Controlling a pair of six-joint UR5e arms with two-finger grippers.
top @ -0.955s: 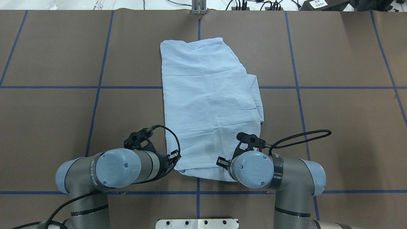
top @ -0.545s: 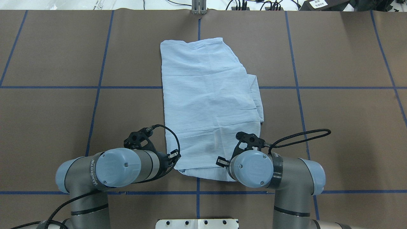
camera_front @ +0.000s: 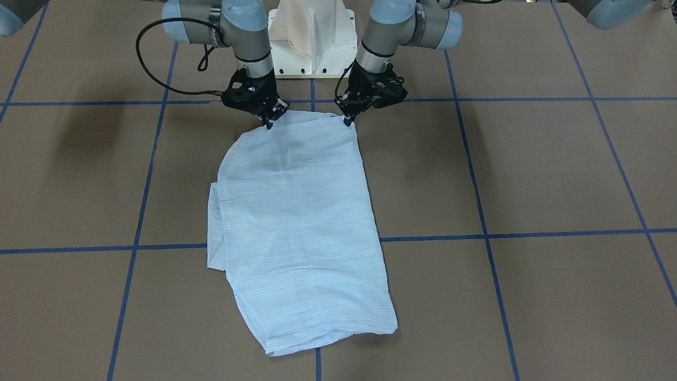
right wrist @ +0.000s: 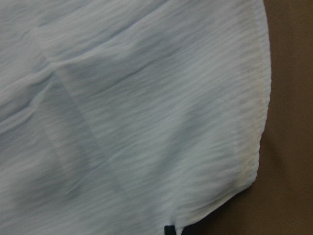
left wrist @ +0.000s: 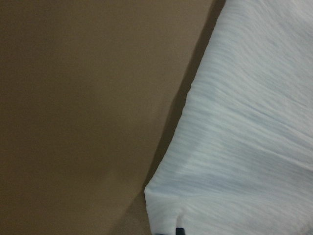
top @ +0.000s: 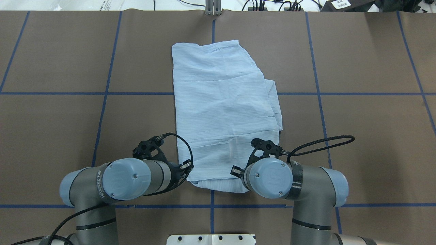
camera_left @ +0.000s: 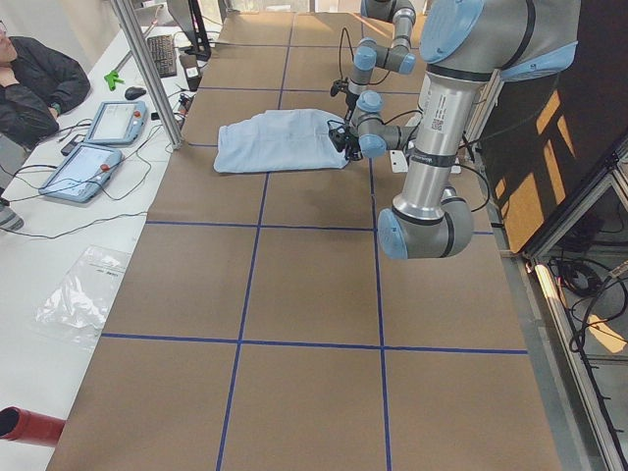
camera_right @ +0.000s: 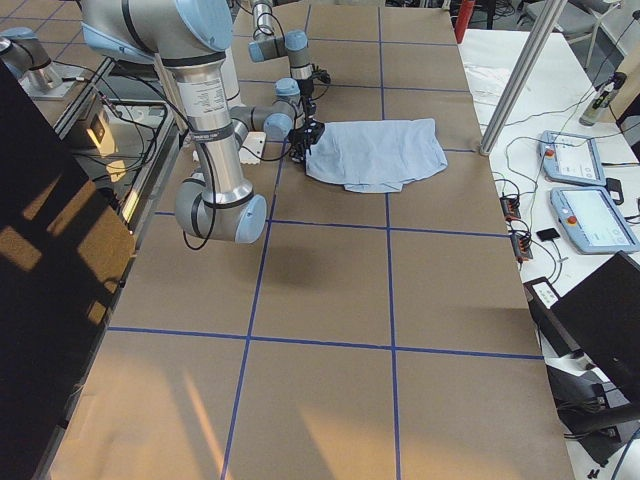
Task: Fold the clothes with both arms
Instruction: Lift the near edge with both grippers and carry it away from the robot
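Observation:
The light blue striped shirt (top: 224,112) lies flat on the brown table (top: 357,119), folded into a long panel that runs away from me; it also shows in the front view (camera_front: 301,222). My left gripper (camera_front: 347,120) is shut on the shirt's near left corner. My right gripper (camera_front: 268,123) is shut on the near right corner. Both stand low at the table. In the overhead view the wrists hide the fingertips. The left wrist view shows the shirt's edge (left wrist: 244,137), the right wrist view its rounded hem (right wrist: 146,122). Collar and buttons are hidden.
The white pedestal base (camera_front: 312,47) stands just behind both grippers. A metal post (top: 213,8) and cables sit at the table's far edge. Teach pendants (camera_left: 88,147) lie on a side table, where a person (camera_left: 39,83) sits. Blue tape lines (top: 102,112) cross the table.
My right wrist has shifted slightly left and forward over the shirt's near right corner. The left arm and most of the shirt have not moved.

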